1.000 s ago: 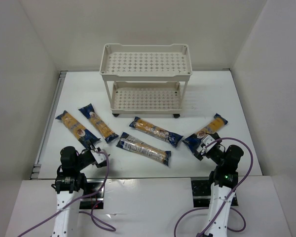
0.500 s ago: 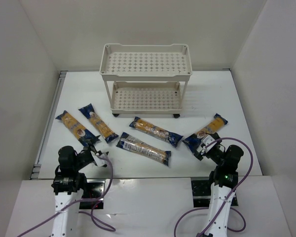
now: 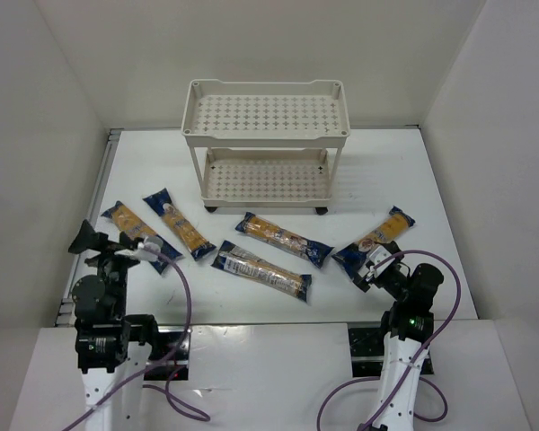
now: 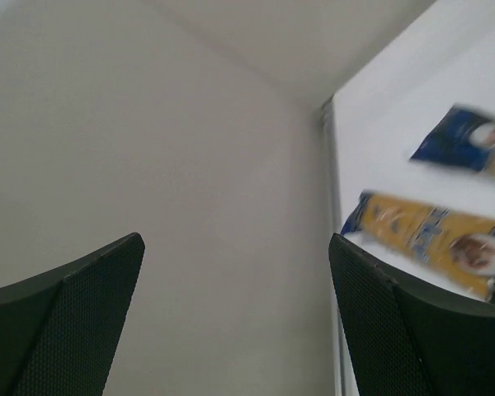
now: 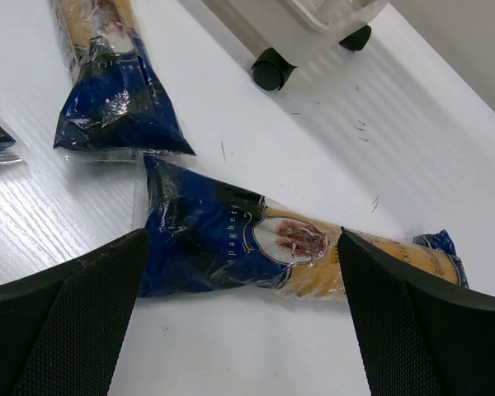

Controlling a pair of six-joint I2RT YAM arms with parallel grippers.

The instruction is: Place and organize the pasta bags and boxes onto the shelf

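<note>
Five pasta packets lie on the white table: far left (image 3: pixel 136 233), next to it (image 3: pixel 178 224), low middle (image 3: pixel 261 271), middle (image 3: pixel 283 239) and right (image 3: pixel 375 238). The cream shelf (image 3: pixel 268 144) stands empty at the back. My left gripper (image 3: pixel 77 240) is open and empty, raised and turned toward the left wall; its wrist view (image 4: pixel 235 247) shows the wall, with two packets (image 4: pixel 433 243) (image 4: pixel 470 148) at the right. My right gripper (image 3: pixel 368 269) is open just above the dark blue near end of the right packet (image 5: pixel 256 243); the jaws (image 5: pixel 243 239) stand either side of it, not touching.
White walls enclose the table on the left, back and right. A metal rail (image 3: pixel 94 215) runs along the table's left edge. The shelf's casters (image 5: pixel 270 70) show in the right wrist view, with the middle packet's end (image 5: pixel 115 99) nearby.
My left arm has lifted and swung from the table near the left packets out toward the left wall, still open. The right arm and all packets have not moved.
</note>
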